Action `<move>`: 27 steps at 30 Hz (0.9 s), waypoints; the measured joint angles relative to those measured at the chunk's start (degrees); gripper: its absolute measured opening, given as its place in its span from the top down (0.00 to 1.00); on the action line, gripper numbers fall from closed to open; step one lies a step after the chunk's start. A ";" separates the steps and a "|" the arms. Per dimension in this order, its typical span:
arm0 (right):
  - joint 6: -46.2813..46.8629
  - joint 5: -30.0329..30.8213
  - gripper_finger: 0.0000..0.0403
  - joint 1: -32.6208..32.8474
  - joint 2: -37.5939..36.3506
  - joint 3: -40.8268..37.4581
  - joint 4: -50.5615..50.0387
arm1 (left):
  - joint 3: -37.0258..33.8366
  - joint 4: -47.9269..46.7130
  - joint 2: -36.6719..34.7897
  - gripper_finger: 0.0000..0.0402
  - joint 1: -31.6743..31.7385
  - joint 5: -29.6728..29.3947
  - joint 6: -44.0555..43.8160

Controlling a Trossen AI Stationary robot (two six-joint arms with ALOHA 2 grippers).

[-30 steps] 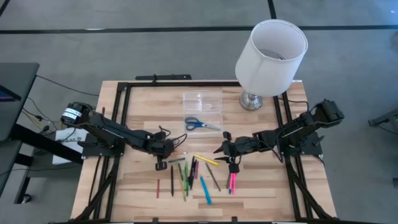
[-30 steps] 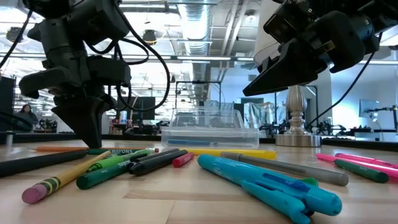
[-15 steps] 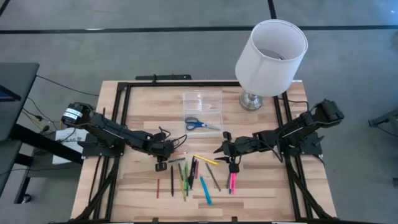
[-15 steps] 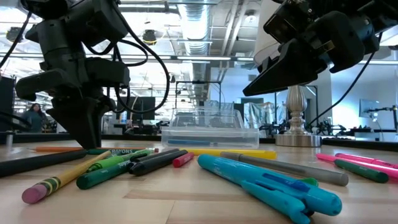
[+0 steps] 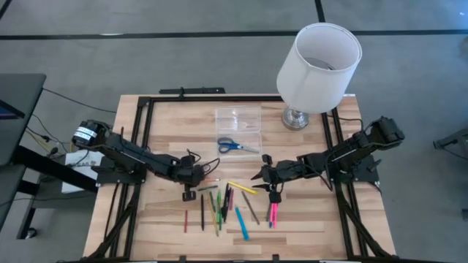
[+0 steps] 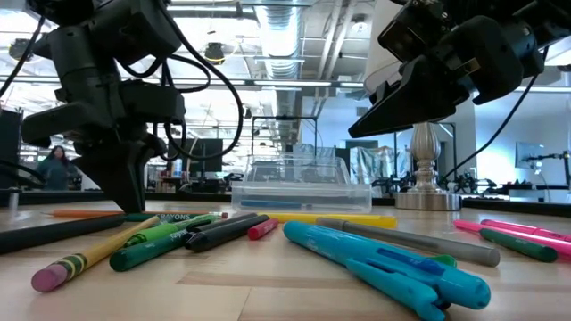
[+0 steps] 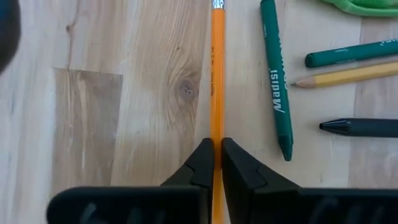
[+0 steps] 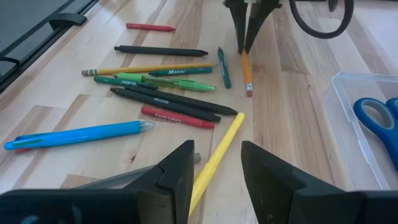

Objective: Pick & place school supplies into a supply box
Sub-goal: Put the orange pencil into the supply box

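Observation:
An orange pencil (image 7: 216, 74) lies on the wooden table (image 5: 168, 131), and my left gripper (image 7: 217, 152) stands over it, pointing down and shut on it. My right gripper (image 8: 214, 171) hangs open above a yellow pencil (image 8: 217, 155) and touches nothing. The other school supplies lie flat in a loose spread (image 5: 223, 204): green, black, red and blue pens and pencils, with pink markers (image 5: 273, 213) at the right. The clear supply box (image 5: 238, 120) stands near the far edge, with the blue-handled scissors (image 5: 238, 146) lying in its clear tray. My left gripper pinches the orange pencil's shaft (image 7: 216, 127) between its two fingers, partway along and away from the eraser end (image 8: 249, 93). The fingers (image 8: 244, 34) come from above, one on each side of the pencil. The pencil lies flat on the table.
A white-shaded lamp (image 5: 319, 67) stands at the far right corner beside the box. A black frame (image 5: 146, 117) runs around the table's edges. Bare wood shows left of the pencils (image 5: 164, 215) and between the pencils and the box.

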 joint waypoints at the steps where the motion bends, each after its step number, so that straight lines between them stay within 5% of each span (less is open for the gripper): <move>1: -0.01 0.00 0.69 0.00 0.00 0.00 0.00 | 0.00 0.00 0.02 0.99 -0.25 -0.78 0.61; 8: -0.17 0.00 0.69 -0.02 0.00 0.00 0.00 | -0.11 1.21 0.11 1.00 -1.85 -5.60 2.19; 27: -0.18 0.02 0.69 -0.02 0.00 0.00 0.00 | -0.24 2.05 -5.59 0.99 -1.88 -5.92 3.77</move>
